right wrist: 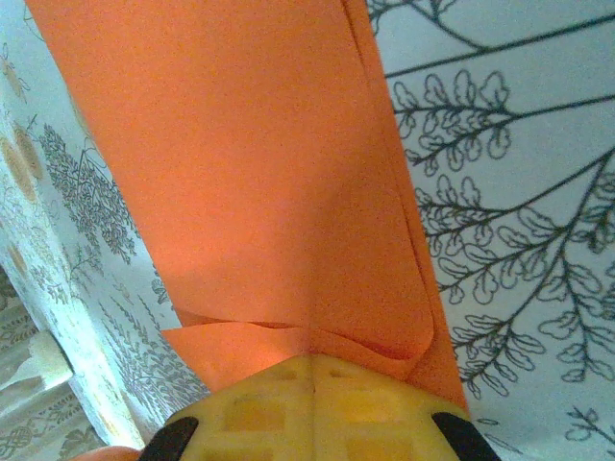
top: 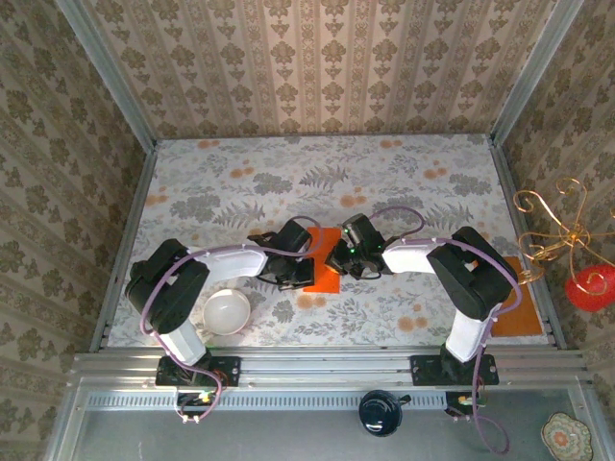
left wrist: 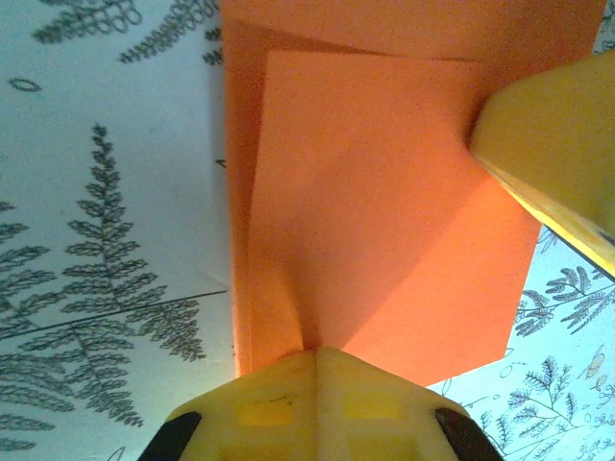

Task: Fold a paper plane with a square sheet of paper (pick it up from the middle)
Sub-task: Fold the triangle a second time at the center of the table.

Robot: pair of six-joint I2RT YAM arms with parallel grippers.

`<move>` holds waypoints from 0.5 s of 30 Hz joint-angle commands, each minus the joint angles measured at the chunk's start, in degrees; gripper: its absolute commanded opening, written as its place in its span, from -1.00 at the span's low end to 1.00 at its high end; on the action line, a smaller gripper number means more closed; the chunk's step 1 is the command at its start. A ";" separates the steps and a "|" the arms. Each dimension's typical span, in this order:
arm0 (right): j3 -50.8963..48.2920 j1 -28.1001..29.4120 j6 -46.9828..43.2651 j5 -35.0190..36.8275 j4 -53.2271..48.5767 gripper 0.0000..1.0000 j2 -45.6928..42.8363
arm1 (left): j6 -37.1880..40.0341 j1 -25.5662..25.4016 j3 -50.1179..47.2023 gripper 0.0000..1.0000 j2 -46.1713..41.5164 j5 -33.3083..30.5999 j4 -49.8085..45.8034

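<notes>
We have the square sheet of paper (top: 324, 277) at the middle of the top view, lying on the flowered table (top: 413, 182) with layers folded over one another, and both arms meet over it. The left gripper (left wrist: 315, 353) is closed on a pinch of the orange paper at the bottom centre of its wrist view, and the right gripper (right wrist: 312, 361) is likewise clamped on a puckered edge at the bottom of its own view. To fold well here, we judge that one pinch should anchor the layers while the other carries its edge over, so the thin paper neither tears nor skews off the centre line. The wrinkle fanning up from the left jaws suggests some tension, so a gentle pull seems wise. A yellow finger (left wrist: 557, 134) of the right gripper shows at the upper right of the left wrist view, so the two grippers are close and could knock each other. Around them, a white bowl (top: 227, 311) sits at the lower left near the left arm, a duller brownish-orange rectangle (top: 527, 317) lies at the right edge partly under the right arm, and a gold wire ornament (top: 553, 226) stands in front of the right wall; none touches the sheet
</notes>
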 commanded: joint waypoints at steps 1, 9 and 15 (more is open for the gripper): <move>-2.27 -0.56 0.11 7.12 -8.73 -0.86 3.76 | 1.35 0.67 0.37 -0.95 -1.96 -1.44 -3.46; -2.27 -0.56 0.07 7.03 -8.63 -0.85 3.95 | 1.90 1.07 0.64 -0.93 -2.73 -1.83 -3.59; -2.36 -0.56 0.02 6.95 -8.57 -0.85 4.24 | 1.63 1.39 0.02 -0.94 -1.23 -2.13 -3.83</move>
